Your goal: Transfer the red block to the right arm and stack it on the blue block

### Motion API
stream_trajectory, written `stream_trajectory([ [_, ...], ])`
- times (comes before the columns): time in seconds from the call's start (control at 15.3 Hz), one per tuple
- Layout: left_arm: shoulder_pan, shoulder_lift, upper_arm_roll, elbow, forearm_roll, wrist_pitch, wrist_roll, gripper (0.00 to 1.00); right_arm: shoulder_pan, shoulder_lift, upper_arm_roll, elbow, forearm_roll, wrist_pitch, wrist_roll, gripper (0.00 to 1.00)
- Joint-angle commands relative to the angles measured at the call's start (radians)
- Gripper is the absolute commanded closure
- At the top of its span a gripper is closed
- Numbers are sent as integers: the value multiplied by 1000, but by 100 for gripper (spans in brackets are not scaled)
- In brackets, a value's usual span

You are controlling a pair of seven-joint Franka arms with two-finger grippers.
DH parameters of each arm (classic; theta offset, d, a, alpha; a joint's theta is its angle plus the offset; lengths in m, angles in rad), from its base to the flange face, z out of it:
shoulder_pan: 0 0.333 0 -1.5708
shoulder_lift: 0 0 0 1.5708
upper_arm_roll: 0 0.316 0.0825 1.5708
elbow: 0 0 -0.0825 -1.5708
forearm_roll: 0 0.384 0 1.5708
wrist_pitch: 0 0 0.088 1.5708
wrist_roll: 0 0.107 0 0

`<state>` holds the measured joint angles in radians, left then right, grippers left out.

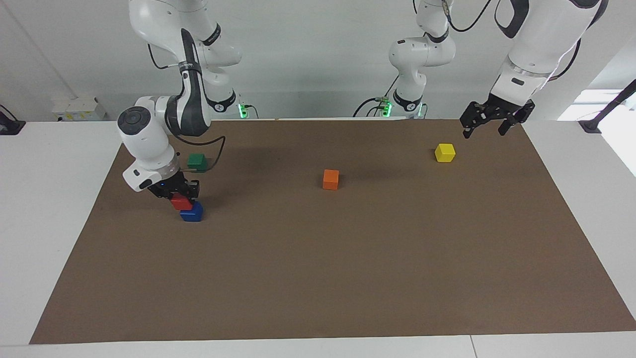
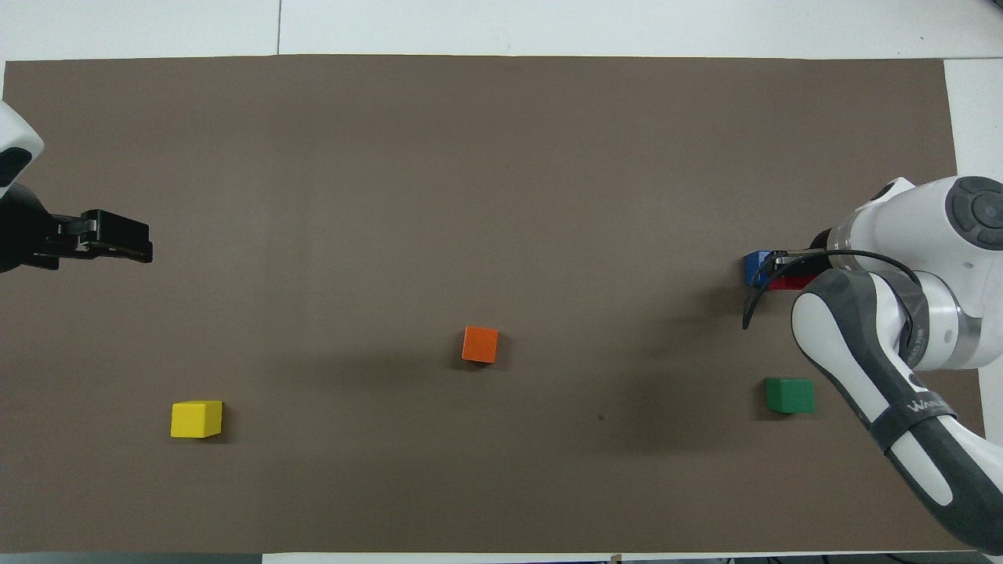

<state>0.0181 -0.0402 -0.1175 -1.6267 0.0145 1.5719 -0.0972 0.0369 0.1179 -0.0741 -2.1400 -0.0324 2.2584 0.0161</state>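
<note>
Toward the right arm's end of the matte brown worktop (image 1: 348, 278), the right pincer (image 1: 180, 195) is clamped on the red block (image 1: 181, 201), a smooth cube that sits skewed on the blue block (image 1: 192, 212). Nearer the robots than the blue block lies a green cube (image 1: 197, 160). The left pincer (image 1: 489, 122) waits with its black fingers spread apart, raised near a yellow cube (image 1: 444, 152).
</note>
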Motion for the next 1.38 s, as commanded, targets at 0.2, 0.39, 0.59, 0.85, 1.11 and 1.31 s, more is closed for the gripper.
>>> stream_trajectory([
  [0.2, 10, -24, 2, -22, -13, -7, 8, 0, -22, 3, 16, 5, 31, 20, -31, 49],
  [0.39, 10, -24, 4, -22, -13, -6, 8, 0, -17, 3, 16, 5, 86, 20, -54, 39],
  [0.59, 11, -24, 2, -22, -13, -6, 8, 0, -20, 3, 14, 3, 86, 20, -59, 21],
  [0.85, 11, -24, 4, -22, -13, -6, 8, 0, -20, 2, 14, 6, 86, 18, -56, 0],
  [1.11, 10, -24, 2, -22, -13, -6, 8, 0, -18, -24, 13, 106, 85, -101, -62, 0],
  [1.31, 11, -24, 4, -22, -13, -6, 8, 0, -20, -69, 11, 213, 74, -235, -128, 0],
])
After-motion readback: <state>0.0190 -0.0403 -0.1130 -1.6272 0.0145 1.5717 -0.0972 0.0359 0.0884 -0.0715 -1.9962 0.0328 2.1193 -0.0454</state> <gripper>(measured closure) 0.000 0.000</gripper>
